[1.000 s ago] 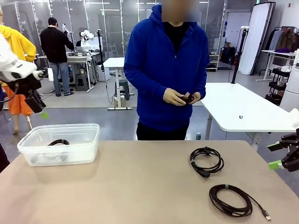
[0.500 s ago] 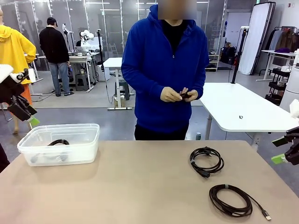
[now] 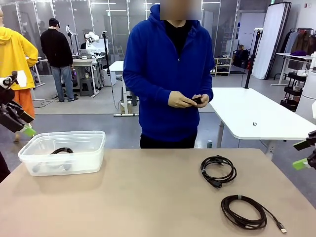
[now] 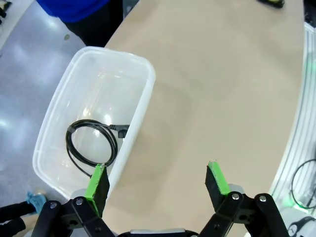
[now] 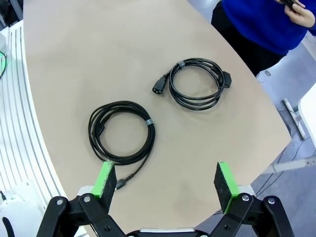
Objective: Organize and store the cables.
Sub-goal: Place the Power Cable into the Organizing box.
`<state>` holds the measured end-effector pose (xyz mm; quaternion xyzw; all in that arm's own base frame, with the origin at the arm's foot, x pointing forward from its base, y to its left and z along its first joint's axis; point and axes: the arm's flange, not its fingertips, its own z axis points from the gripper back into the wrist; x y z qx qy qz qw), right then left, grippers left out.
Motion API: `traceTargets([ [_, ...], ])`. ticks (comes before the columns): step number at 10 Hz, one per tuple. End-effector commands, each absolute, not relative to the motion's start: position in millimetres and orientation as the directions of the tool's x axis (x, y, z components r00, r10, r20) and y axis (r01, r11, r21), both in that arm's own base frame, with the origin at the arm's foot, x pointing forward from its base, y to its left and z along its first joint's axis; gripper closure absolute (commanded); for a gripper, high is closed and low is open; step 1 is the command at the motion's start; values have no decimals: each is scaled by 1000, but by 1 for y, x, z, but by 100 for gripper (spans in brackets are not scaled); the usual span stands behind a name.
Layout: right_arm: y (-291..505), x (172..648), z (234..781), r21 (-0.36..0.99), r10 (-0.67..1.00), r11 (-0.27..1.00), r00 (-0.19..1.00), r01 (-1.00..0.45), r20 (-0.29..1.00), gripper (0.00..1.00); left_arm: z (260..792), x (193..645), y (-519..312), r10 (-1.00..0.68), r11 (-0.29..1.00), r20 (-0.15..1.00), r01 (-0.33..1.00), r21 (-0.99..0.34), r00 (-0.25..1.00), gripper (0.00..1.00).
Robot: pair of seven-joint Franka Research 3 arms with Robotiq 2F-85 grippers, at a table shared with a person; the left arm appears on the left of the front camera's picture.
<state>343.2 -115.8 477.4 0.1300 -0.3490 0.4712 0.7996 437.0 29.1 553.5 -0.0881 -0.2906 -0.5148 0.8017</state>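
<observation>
Left gripper [image 4: 158, 180] and right gripper [image 5: 165, 180] both gape empty; one cable [image 4: 69, 144] lies in the bin [image 3: 61, 134] at 9 o'clock, so the right should straddle the tied side of the 5 o'clock coil [image 5: 148, 132].

Lighting was bright and even, supplied by overhead strip lights [image 3: 104, 3]. Shadows on the table [image 3: 148, 197] were soft: a faint patch lay beside the clear bin [image 4: 143, 94], and the cables [image 5: 147, 122] cast only thin edges. Pale glare sat on the grey floor [image 4: 19, 74] and on the bin's bottom. Both wrist views bowed strongly toward their edges, curving the table rim. The front view was sharp except for the person's blurred face.
</observation>
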Motion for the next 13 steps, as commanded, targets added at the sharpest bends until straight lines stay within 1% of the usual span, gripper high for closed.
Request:
traceTargets([
  [1,-91,323,468,-142,683,533,326,-834,653,0,545,421,27,-768,399,601,899,179,221,1],
  [2,-86,323,471,-154,689,531,319,-833,651,0,545,415,26,-762,394,612,900,184,209,1],
  [4,-64,327,476,-130,685,547,353,-827,638,0,542,403,30,-762,364,617,918,156,197,1],
  [6,-19,354,477,-126,693,583,410,-803,593,0,535,391,32,-764,331,627,927,176,153,1],
  [7,8,370,474,-134,699,595,428,-792,573,0,530,381,37,-749,326,646,931,165,147,1],
  [8,33,384,471,-143,711,608,456,-781,535,0,527,361,45,-741,341,655,923,179,147,1],
  [9,48,397,468,-123,707,613,473,-780,526,0,524,346,58,-730,331,672,925,187,125,1],
  [11,75,418,452,-111,693,646,519,-755,501,0,507,327,84,-749,199,662,945,261,-26,1],
  [12,90,428,443,-114,677,671,543,-733,497,0,500,322,104,-736,195,676,941,276,-46,1],
  [13,99,439,433,-113,672,684,562,-720,482,0,494,316,116,-730,219,683,938,269,-26,1],
])
